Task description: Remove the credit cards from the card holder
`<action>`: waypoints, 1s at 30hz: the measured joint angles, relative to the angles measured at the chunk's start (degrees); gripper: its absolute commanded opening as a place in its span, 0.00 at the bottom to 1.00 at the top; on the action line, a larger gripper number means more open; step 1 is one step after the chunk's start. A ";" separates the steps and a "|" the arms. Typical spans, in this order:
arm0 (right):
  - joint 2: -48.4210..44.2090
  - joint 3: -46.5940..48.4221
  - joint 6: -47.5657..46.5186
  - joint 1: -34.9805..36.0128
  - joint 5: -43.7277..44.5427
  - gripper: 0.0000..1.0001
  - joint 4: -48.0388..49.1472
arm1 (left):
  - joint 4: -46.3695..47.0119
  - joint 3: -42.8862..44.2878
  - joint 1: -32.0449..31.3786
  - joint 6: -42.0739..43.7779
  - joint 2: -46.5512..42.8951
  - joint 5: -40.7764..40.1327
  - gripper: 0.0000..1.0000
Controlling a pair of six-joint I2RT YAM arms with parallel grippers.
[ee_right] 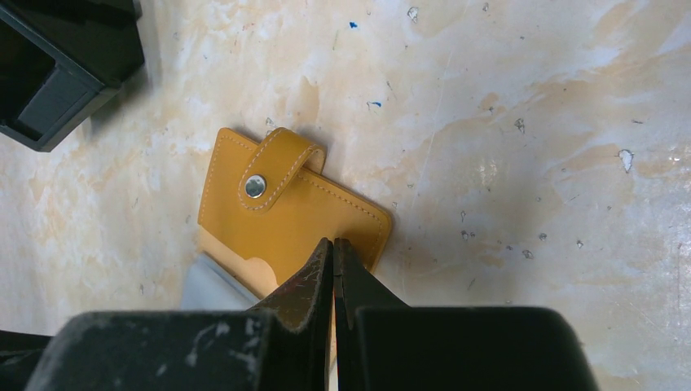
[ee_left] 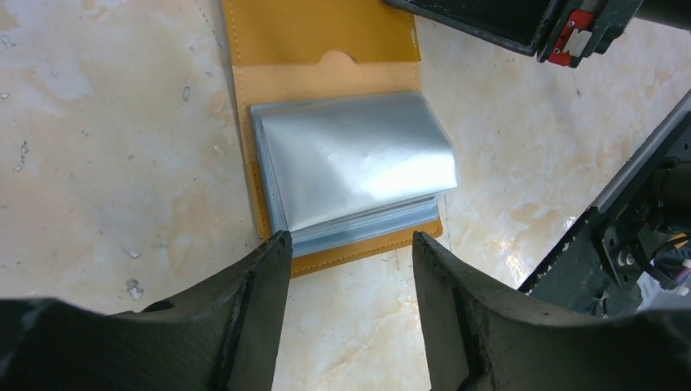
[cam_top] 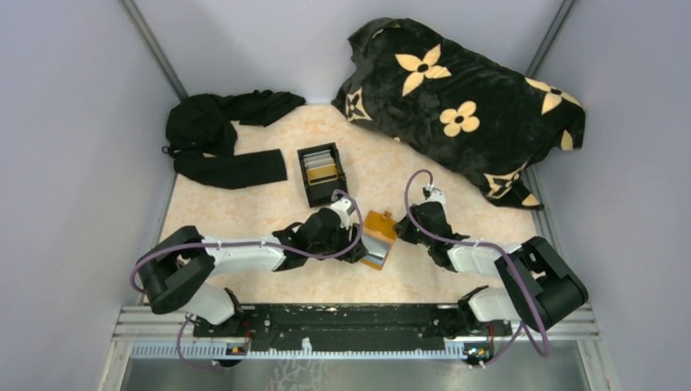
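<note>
Card holder [cam_top: 380,230]: lying open and flat on the table [cam_top: 244,216], mid-table, between the two grippers.
Credit cards [ee_left: 350,167]: silvery stack sitting on the holder's inner face. Far edge is lying short of the notched pocket and the top layer is bulging up.
Holder edges: stitched near edge is showing just past the stack. The left stitched edge is also showing beside it.
Strap [ee_right: 277,169]: snap tab is curling up off the holder's far edge, unfastened.
Left gripper [ee_left: 350,239]: jaws are standing apart and holding nothing. Both tips are hovering at the holder's near edge, inside the stack's width.
Right gripper [ee_right: 332,247]: jaws are pressing together with nothing between them. Tips are sitting over the orange flap near its corner; cannot tell if they are touching it.
Open room: bare marble is showing on both long sides of the holder and past the strap end.
Black box [cam_top: 322,173]: open-topped, standing just beyond the left gripper, apart from the holder. Contents are too small to tell.
Black garment [cam_top: 224,138]: lying in the far-left corner, well apart.
Flowered blanket [cam_top: 464,106]: filling the far-right corner, its lower edge lying near the right arm.
</note>
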 measured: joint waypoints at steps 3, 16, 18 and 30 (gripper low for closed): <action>0.00 -0.02 -0.02 0.00 0.00 0.00 0.00 | -0.94 -0.44 -0.20 -0.11 -1.60 -0.70 0.31; 0.00 -0.07 -0.02 0.00 0.00 0.00 0.13 | -5.84 0.94 -3.67 1.49 -1.49 -3.67 0.00; 0.02 -0.07 -0.02 0.00 0.00 0.00 0.15 | -6.27 1.51 -4.28 1.97 -1.46 -3.76 0.00; 0.24 -0.46 0.07 0.00 -0.04 0.00 1.18 | -5.79 6.21 -5.42 5.31 6.34 -3.74 0.03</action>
